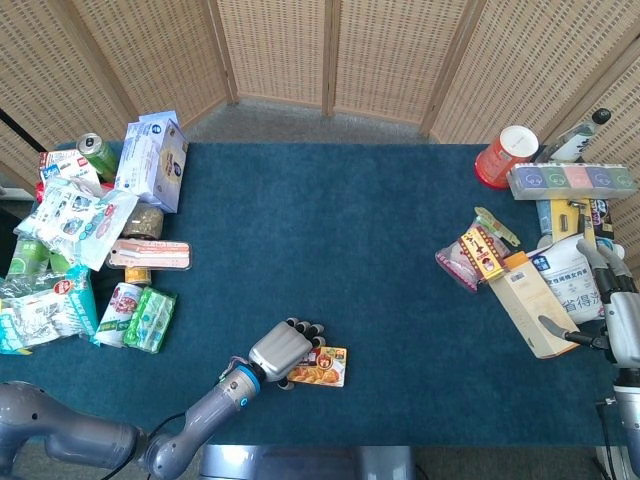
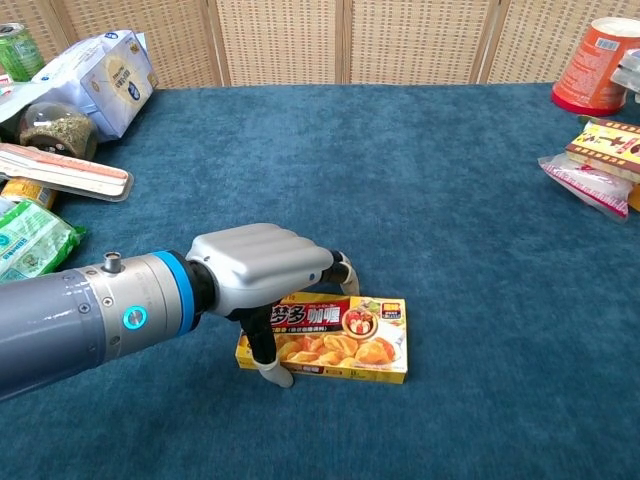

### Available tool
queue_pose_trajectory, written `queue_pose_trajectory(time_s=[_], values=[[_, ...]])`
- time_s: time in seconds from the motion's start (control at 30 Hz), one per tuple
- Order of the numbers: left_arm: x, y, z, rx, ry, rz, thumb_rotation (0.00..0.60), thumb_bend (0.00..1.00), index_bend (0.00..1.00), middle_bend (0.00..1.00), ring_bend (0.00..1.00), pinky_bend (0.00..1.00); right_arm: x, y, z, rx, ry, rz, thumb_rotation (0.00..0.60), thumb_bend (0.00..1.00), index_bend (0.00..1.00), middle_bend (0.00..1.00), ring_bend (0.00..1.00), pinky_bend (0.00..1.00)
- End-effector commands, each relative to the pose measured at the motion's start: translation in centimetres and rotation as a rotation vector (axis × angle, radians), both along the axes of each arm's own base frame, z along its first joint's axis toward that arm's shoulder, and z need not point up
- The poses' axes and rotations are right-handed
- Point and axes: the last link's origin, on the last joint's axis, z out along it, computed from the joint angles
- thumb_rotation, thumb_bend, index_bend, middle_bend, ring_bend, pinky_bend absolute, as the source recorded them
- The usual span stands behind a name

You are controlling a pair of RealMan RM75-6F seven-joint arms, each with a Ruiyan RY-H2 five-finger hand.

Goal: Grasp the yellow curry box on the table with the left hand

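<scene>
The yellow curry box [image 1: 325, 368] [image 2: 350, 345] lies flat on the blue table near its front edge, a little askew. My left hand [image 1: 283, 352] [image 2: 262, 268] covers the box's left end. Its fingers curl down over the far edge and its thumb presses the near edge, so it grips the box there. The box's right half shows its printed picture; the left part is hidden under the hand. My right hand [image 1: 618, 310] hovers above the table's far right edge with fingers apart, holding nothing.
Snack bags and packets [image 1: 70, 230] pile up at the left, with a blue-white box [image 1: 152, 160] and a green can [image 1: 97, 155]. At the right stand an orange cup [image 1: 507, 155], a beige carton [image 1: 530, 305] and a red-yellow packet [image 1: 478, 252].
</scene>
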Motion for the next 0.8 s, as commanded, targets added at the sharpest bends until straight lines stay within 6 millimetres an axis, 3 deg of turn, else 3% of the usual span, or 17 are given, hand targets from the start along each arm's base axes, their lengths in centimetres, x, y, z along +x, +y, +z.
queue_pose_trajectory(time_s=[0.03,0.23,0.8], values=[[0.1,0.2,0.6,0.025,-0.011,-0.005,0.6,0.0,0.45,0.51,0.56,0.67,0.0,0.0,-0.1,0.002,0.0,-0.001,0.6,0.0,0.0,0.0,0.0,0.0],[0.6,0.9,3.2,0.083,-0.067,-0.001,0.6,0.0,0.48,0.55,0.63,0.75,0.1,0.0,-0.4,0.013,0.003,0.001,0.6,0.0,0.0,0.0,0.0,0.0],[3.0,2.8,10.3,0.232,-0.179,-0.027,0.6,0.0,0.49,0.57,0.64,0.75,0.3,-0.1,-0.7,0.019,0.007,0.002,0.6,0.0,0.0,0.0,0.0,0.0]])
